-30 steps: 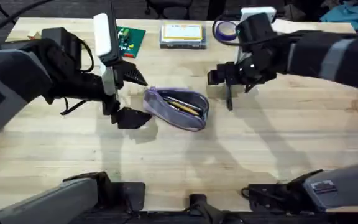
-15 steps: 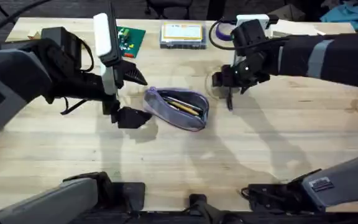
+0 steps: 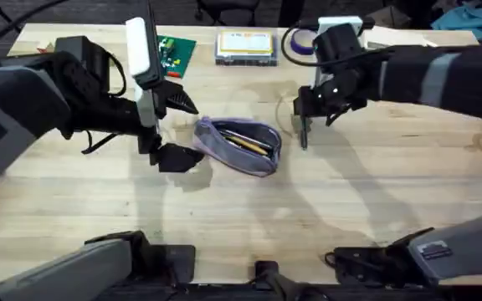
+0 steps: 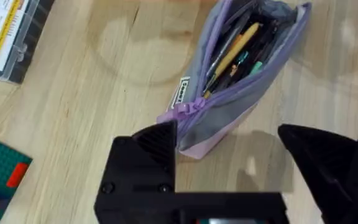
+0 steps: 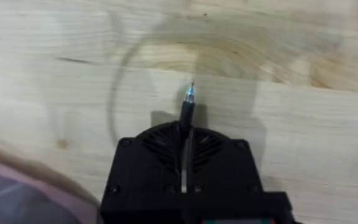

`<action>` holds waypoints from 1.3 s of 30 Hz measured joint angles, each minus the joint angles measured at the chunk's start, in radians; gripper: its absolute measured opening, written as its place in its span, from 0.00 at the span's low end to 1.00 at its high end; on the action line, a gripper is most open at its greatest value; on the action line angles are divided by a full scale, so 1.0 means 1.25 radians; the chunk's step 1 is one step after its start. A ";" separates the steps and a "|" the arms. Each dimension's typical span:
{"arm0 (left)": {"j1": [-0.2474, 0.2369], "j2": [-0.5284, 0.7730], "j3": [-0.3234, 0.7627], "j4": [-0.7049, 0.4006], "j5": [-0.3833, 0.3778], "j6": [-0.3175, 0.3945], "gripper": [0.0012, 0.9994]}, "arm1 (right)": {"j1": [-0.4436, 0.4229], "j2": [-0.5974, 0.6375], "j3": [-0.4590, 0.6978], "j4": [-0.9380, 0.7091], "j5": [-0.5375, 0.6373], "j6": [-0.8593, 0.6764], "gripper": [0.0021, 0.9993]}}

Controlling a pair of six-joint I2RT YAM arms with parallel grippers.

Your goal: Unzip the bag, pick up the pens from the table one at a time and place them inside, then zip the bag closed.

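bag (image 3: pixel 238 145): unzipped, pens (image 4: pixel 232 56) inside | right end effector (image 5: pixel 184 144): clamped on pen (image 5: pixel 187 106) | left end effector (image 4: pixel 229 165): wide open, empty

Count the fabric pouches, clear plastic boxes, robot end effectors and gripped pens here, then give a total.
Lavender fabric pouches: 1
Clear yellow-labelled plastic boxes: 1
Black two-finger end effectors: 2, left end effector and right end effector
Slim black pens gripped: 1
Total: 5

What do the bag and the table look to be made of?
The bag: soft lavender fabric, matte, sagging and creased, with a zipper pull probably of plastic. The table: light wood, likely a smooth sealed finish, with plank seams and grain showing.
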 joint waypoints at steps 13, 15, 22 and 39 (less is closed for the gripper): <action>0.000 0.000 0.000 0.000 0.000 0.000 0.99 | 0.017 -0.300 0.015 0.001 -0.008 -0.082 0.03; 0.000 0.000 0.000 0.000 0.000 0.000 0.99 | 0.034 -0.329 0.015 0.001 -0.008 -0.097 0.03; 0.027 0.000 0.000 -0.001 0.007 0.000 0.99 | 0.219 -0.378 0.015 -0.013 -0.011 -0.306 0.03; 0.143 0.000 0.000 -0.042 0.020 0.003 0.99 | 0.294 -0.254 0.015 -0.059 -0.235 -0.466 0.03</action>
